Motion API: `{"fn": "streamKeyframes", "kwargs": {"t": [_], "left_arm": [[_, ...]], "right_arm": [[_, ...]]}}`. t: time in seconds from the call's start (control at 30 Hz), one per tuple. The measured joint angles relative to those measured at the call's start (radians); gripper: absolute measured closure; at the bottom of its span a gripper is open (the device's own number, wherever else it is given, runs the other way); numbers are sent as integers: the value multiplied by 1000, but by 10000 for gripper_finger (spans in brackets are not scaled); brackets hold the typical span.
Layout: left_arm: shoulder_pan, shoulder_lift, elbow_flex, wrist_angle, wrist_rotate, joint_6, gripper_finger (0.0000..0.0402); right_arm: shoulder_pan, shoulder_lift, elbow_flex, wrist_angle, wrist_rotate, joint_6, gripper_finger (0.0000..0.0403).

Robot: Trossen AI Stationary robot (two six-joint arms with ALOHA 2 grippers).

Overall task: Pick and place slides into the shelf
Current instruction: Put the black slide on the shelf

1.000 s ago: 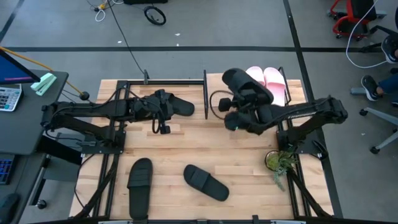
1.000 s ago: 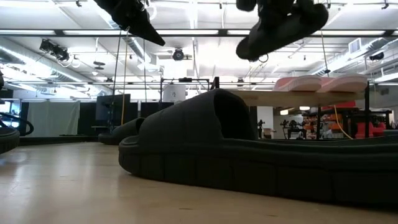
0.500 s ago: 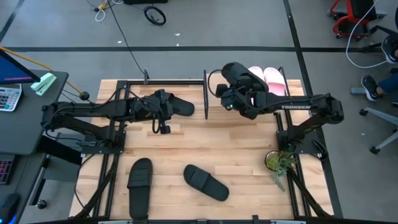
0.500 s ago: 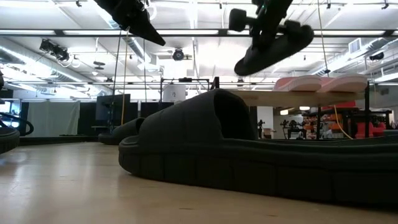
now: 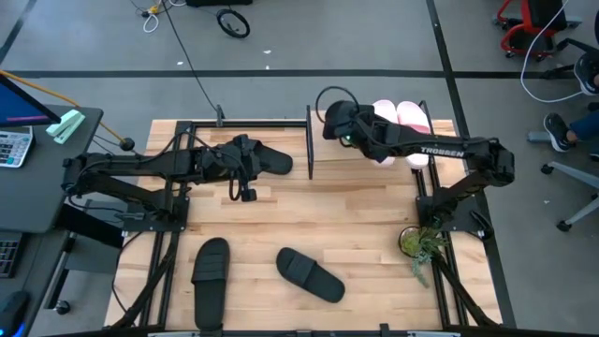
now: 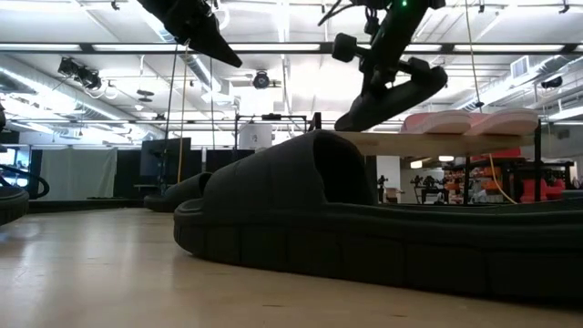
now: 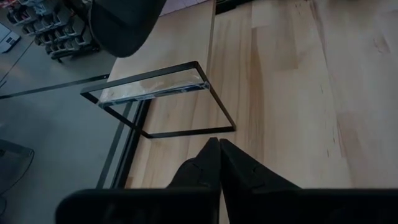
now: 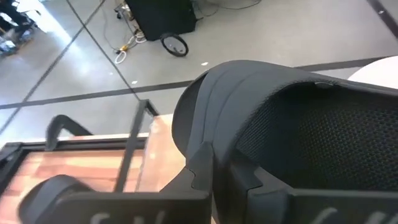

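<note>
R gripper (image 5: 348, 131) is clamped on a black slide (image 8: 280, 124), pinching its strap edge; in the low view that slide (image 6: 393, 94) hangs tilted, toe end down, over the shelf's top board (image 6: 428, 141). Just beyond the gripper, on the shelf's far-right part, sit two pale pink slides (image 5: 402, 120) side by side; the held slide is next to them, partly over the inner one from above. Shelf's black end post (image 5: 309, 140) stands just inboard of the R gripper.

L gripper (image 7: 216, 163) has fingers pressed together, nothing between them, hovering above bare tabletop (image 5: 299, 220) w/ the shelf's black frame (image 7: 155, 99) right ahead of it. Another black slide (image 5: 267, 162) lies at that gripper's tip from above, on the tabletop left of the shelf.

Well away from both grippers, near the table's front edge: two more black slides, one straight (image 5: 211, 281), one angled (image 5: 310, 274). Small green plant (image 5: 418, 245) by the R arm base.
</note>
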Motion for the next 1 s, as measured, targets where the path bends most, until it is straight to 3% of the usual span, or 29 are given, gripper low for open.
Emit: {"fn": "streamKeyframes", "kwargs": {"t": [0.2, 0.43, 0.63, 1.0], "left_arm": [[0, 0, 0, -6, 0, 1, 376], [0, 0, 0, -35, 0, 1, 385], [0, 0, 0, -45, 0, 2, 392], [0, 0, 0, -56, 0, 3, 384]], "right_arm": [[-55, 0, 0, 1, -23, -26, 381], [-112, -1, 0, 1, -286, -64, 361], [-114, -1, 0, 2, -409, -63, 329], [-109, -58, 53, -3, -462, -178, 295]]}}
